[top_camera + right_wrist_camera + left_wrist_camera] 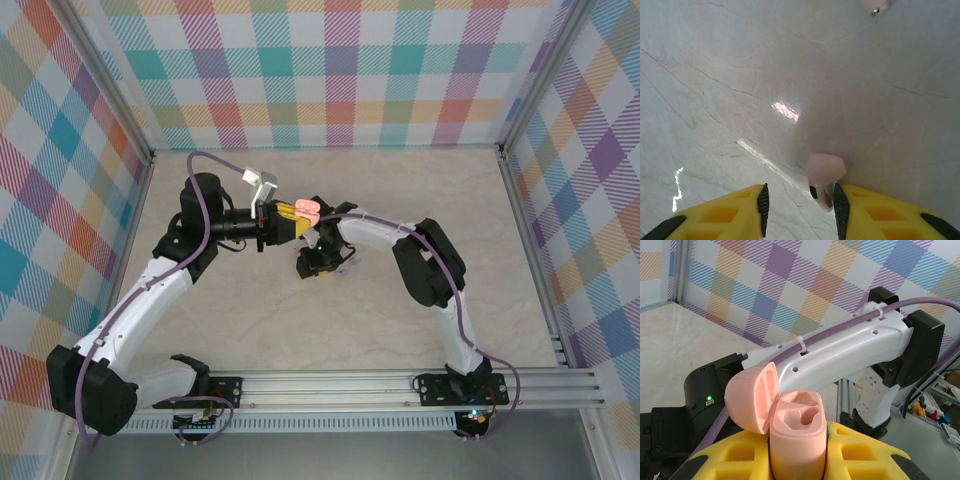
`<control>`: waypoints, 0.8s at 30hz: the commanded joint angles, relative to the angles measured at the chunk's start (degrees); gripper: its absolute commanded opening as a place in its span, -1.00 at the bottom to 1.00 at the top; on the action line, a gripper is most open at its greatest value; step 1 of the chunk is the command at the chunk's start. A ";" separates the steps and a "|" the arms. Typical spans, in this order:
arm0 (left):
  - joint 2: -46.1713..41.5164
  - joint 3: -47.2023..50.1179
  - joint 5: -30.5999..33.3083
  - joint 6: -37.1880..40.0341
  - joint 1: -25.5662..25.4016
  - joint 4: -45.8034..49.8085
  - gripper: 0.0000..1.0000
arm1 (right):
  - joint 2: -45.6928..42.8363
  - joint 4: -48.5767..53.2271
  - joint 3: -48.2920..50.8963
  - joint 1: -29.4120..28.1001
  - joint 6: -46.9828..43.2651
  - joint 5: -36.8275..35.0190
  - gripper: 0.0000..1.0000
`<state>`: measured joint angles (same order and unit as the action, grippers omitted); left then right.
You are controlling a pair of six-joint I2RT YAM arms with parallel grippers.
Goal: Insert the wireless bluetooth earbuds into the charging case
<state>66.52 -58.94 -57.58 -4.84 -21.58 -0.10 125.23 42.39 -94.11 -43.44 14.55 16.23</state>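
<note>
Pale pink plastic earbud [824, 176] is seen lying on the pale marbled table [740, 75], inside the gap of the right arm's yellow ribbed fingers [880, 215]. These fingers are held apart and nothing is clamped. The earbud is not centred: it is tucked against the finger at the right of the wrist view, with open table between it and the other finger. Its long axis is judged to run along the fingers' reach, rounded bulb farther out and short stem pointing back toward the wrist, so a closing stroke would meet it across its narrow width.

A second pale earbud [874, 5] is spotted well ahead of the fingertips, cut by the upper edge of that view. Two earbuds are counted; whether others lie about cannot be told from overhead, where such bits are too small.

One glossy pink oval charging case [797, 445] is clamped upright between the left arm's yellow fingers [855, 452]. Its hinged lid [752, 397] is thrown open to one side. Two moulded wells are counted inside, and both are seen empty.

From above, the case [303, 209] is carried raised just beside the right fingers [318, 262], which point down at the table. The right arm is plainly the nearer one to the earbud, so the pick is judged to fall to it.
</note>
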 commanded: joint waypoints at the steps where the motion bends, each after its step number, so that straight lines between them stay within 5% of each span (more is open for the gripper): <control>1: -1.41 -0.05 -0.65 1.02 0.49 -0.26 -0.80 | 0.94 2.16 -2.28 -1.01 -0.39 -4.18 -0.19; 24: -1.66 0.20 -0.72 0.72 0.49 -0.95 -0.80 | 4.06 5.60 -7.35 -4.17 -1.70 -14.50 -0.25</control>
<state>66.24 -58.94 -57.58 -4.86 -21.58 -0.12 127.81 46.17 -100.07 -46.76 14.11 3.31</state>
